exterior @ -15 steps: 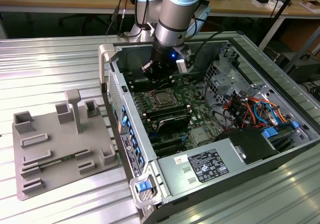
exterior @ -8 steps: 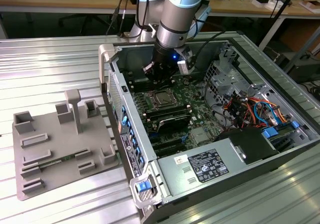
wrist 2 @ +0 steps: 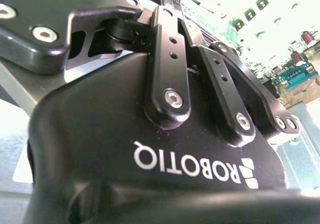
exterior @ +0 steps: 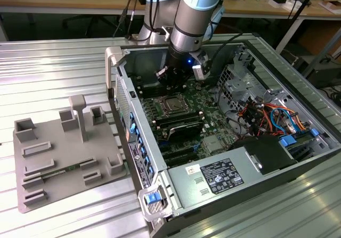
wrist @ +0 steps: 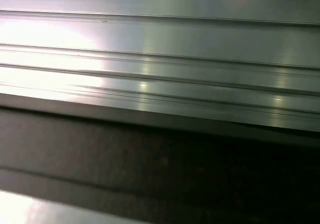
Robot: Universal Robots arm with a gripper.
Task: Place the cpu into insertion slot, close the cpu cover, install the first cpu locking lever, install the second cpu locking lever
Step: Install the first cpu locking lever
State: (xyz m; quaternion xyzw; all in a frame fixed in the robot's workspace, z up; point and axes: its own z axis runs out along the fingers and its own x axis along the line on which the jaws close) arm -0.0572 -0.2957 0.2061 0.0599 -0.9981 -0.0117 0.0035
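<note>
Ribbed, brushed aluminium table (exterior: 53, 62), glossy in the first wrist view. Matte grey printed fixture (exterior: 64, 158) with blocky pockets and posts toward the exterior view's left. Open computer case (exterior: 298, 89) beside it: green motherboard (exterior: 208, 102), long black memory slots (exterior: 178, 123), boxy grey power supply (exterior: 218, 177).

Gripper (exterior: 171, 82), black with pinned linkages, poised just above and beyond the insertion slot (exterior: 173, 106); shut, whether on anything impossible to tell. Slot small, square, silver-rimmed, dark-centred, mid-board.
</note>
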